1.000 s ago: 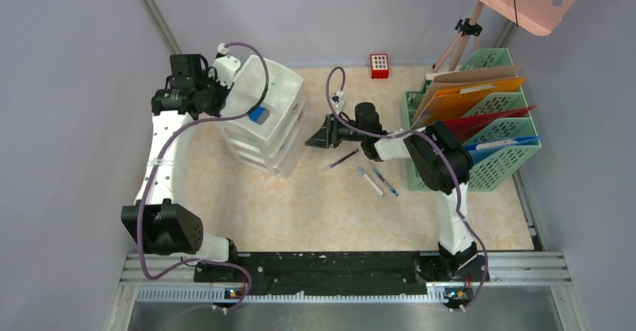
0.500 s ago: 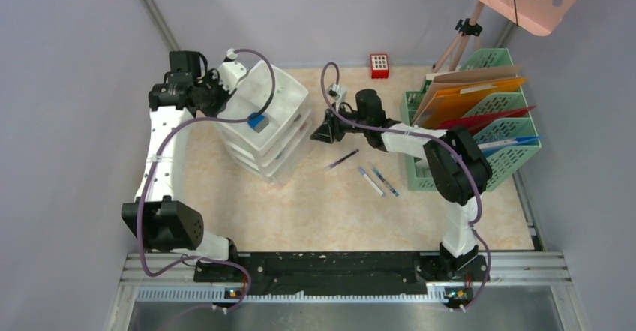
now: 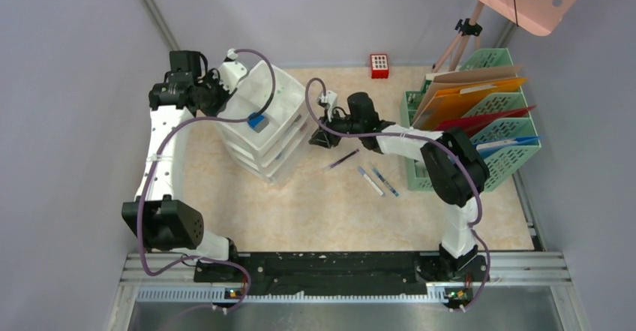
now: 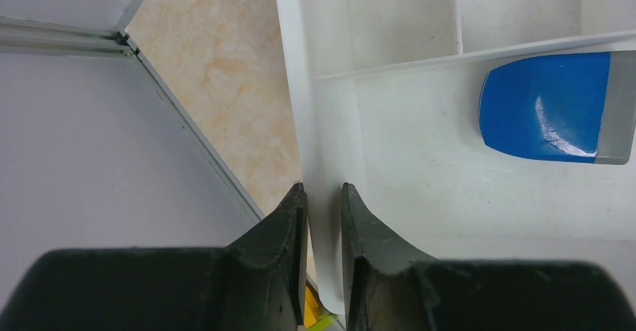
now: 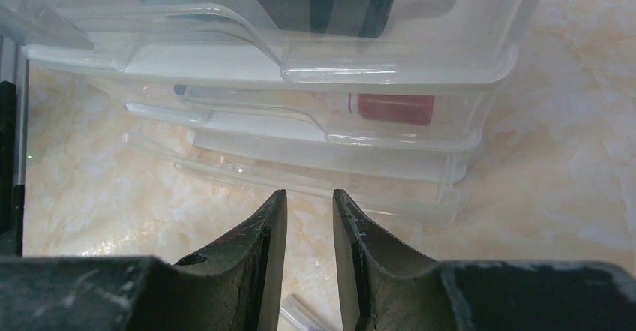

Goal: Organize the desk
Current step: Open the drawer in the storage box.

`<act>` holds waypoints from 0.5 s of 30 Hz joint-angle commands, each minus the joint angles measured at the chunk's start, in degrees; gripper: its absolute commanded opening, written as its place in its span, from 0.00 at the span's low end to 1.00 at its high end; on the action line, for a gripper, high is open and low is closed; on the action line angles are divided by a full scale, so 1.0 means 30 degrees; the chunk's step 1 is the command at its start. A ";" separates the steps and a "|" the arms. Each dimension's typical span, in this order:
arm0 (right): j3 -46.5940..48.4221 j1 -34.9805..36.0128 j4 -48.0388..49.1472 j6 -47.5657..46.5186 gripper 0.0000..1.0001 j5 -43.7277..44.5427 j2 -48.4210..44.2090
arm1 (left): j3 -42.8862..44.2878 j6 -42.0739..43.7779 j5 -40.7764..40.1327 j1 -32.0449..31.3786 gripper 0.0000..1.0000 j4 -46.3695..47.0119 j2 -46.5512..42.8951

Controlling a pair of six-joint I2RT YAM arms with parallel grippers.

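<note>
**Top view**
- Desk (image 3: 330, 211): beige mottled top that fills the walled bay and carries everything listed below.
- Drawer unit (image 3: 270, 121): white, at the far left and skewed. It has turned on its footing since a second ago.
- Left gripper (image 3: 217, 94): at the unit's far-left corner.
- Right gripper (image 3: 319, 137): is still just beside the drawer fronts.
- Three pens lie loose mid-desk: a dark pen (image 3: 343, 159) and a pale pair (image 3: 370, 181).
- File rack (image 3: 495, 158): green, at the right, holding folders.
- Red block (image 3: 379, 65): by the back wall.

**Left wrist view**
- Left gripper (image 4: 322, 196): clamped on the unit's thin white wall (image 4: 300, 83).
- Blue piece (image 4: 551, 106): lies in the top tray.
- A strip of desk (image 4: 217, 61) shows beyond the wall.

**Right wrist view**
- Right gripper (image 5: 309, 203): jaws narrowly parted with nothing between them. They were wider a second ago.
- Clear drawers (image 5: 300, 68): stacked directly ahead. A red-labelled item (image 5: 395, 109) sits in the middle one.
- Desk (image 5: 585, 121): visible underneath.

**Assessment**
- The left arm appears to be bracing the unit while the right lines up on a drawer lip.
- The pens are not yet stowed, so tidying is at an early stage.
</note>
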 commanded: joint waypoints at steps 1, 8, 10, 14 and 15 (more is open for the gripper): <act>0.1283 0.0200 0.0250 -0.1510 0.29 0.0325 -0.0328 | 0.0382 0.1111 -0.0402 0.0084 0.00 -0.0426 0.0334; 0.1994 0.0641 -0.0533 -0.2710 0.28 0.0999 0.0360 | 0.0369 0.0915 -0.0470 0.0079 0.00 -0.0400 0.0349; 0.2074 0.0805 -0.0590 -0.2890 0.28 0.1270 0.0545 | 0.0353 0.0918 -0.0511 0.0078 0.00 -0.0381 0.0375; 0.2111 0.1227 -0.0831 -0.3361 0.28 0.2109 0.0863 | 0.0411 0.0781 -0.0505 0.0066 0.00 -0.0330 0.0417; 0.2062 0.1330 -0.0897 -0.3507 0.28 0.2291 0.0911 | 0.0426 0.0777 -0.0489 0.0072 0.00 -0.0345 0.0438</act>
